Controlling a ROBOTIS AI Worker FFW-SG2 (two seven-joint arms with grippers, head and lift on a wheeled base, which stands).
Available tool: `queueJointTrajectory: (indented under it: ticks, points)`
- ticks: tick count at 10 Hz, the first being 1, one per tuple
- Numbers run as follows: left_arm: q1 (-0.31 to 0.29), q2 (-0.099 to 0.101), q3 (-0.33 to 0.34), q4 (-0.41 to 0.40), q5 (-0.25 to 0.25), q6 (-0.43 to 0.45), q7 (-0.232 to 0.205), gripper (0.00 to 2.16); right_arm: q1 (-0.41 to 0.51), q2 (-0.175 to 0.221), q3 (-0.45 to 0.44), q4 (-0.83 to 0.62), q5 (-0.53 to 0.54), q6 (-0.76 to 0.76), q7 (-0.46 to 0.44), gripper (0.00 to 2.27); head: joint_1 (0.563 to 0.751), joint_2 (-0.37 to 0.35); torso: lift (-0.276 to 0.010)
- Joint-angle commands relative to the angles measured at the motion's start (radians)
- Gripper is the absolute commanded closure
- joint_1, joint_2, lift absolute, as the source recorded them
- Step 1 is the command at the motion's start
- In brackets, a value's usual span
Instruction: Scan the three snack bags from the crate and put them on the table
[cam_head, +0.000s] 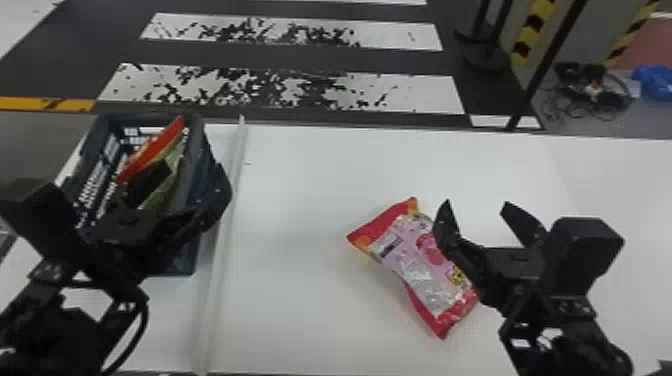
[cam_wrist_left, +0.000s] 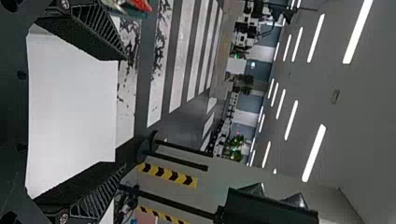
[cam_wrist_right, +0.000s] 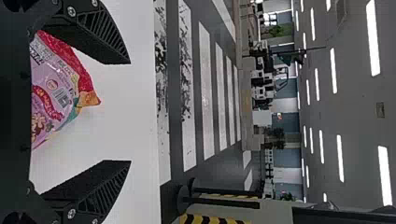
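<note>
My left gripper (cam_head: 182, 192) is over the near right part of the dark crate (cam_head: 95, 122); in the left wrist view the same gripper (cam_wrist_left: 125, 112) stands open with nothing between its fingers. A red snack bag (cam_head: 157, 147) and a green one (cam_head: 172, 185) lean inside the crate, partly covered by that gripper. On the white table lies a pink and red snack bag (cam_head: 415, 255), aslant. Just right of it, overlapping its edge in the head view, is my right gripper (cam_head: 475, 205). In the right wrist view this gripper (cam_wrist_right: 130, 113) is open beside the pink bag (cam_wrist_right: 56, 93).
A pale raised strip (cam_head: 227, 220) runs along the white table (cam_head: 300, 175) between the crate and the pink bag. Beyond the table's far edge are a striped floor (cam_head: 280, 90), a dark post (cam_head: 545, 65) and a heap of cables (cam_head: 592, 95).
</note>
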Motion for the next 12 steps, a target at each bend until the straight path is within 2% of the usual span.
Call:
queueJointTrajectory:
  ticks: [1, 3, 4, 5, 6, 7, 9, 11, 12]
  points:
    - [0.081, -0.003, 0.051, -0.061, 0.030, -0.014, 0.048, 0.08, -0.033, -0.007, -0.006, 0.061, -0.001, -0.009, 0.001, 0.13, 0.695, 0.013, -0.094]
    - [0.160, -0.012, 0.077, -0.107, 0.036, -0.056, 0.077, 0.08, -0.075, -0.029, -0.020, 0.182, -0.030, -0.101, 0.014, 0.32, 0.695, 0.052, -0.094]
    - [0.190, -0.017, 0.085, -0.130, 0.045, -0.056, 0.079, 0.08, -0.090, -0.041, -0.031, 0.233, -0.048, -0.150, 0.020, 0.69, 0.695, 0.053, -0.094]
    - [0.204, -0.021, 0.086, -0.133, 0.051, -0.066, 0.082, 0.08, -0.090, -0.042, -0.054, 0.251, -0.054, -0.147, 0.054, 1.58, 0.695, 0.049, -0.094]
    - [0.215, -0.023, 0.088, -0.128, 0.054, -0.069, 0.088, 0.08, -0.090, -0.042, -0.072, 0.270, -0.056, -0.135, 0.060, 2.16, 0.695, 0.037, -0.094]
    - [0.225, -0.023, 0.089, -0.122, 0.057, -0.081, 0.088, 0.08, -0.084, -0.042, -0.091, 0.279, -0.073, -0.116, 0.103, 2.25, 0.695, 0.024, -0.094]
    - [0.229, -0.023, 0.086, -0.108, 0.070, -0.096, 0.082, 0.08, -0.035, -0.035, -0.092, 0.248, -0.081, -0.126, 0.209, 2.25, 0.695, 0.021, -0.094]
    - [0.219, -0.023, 0.073, -0.082, 0.070, -0.096, 0.074, 0.08, -0.021, -0.027, -0.039, 0.202, -0.079, -0.119, 0.230, 2.25, 0.695, 0.055, -0.094]
    - [0.218, -0.023, 0.063, -0.061, 0.070, -0.127, 0.069, 0.08, -0.023, -0.013, -0.003, 0.178, -0.071, -0.110, 0.230, 2.25, 0.695, 0.080, -0.094]
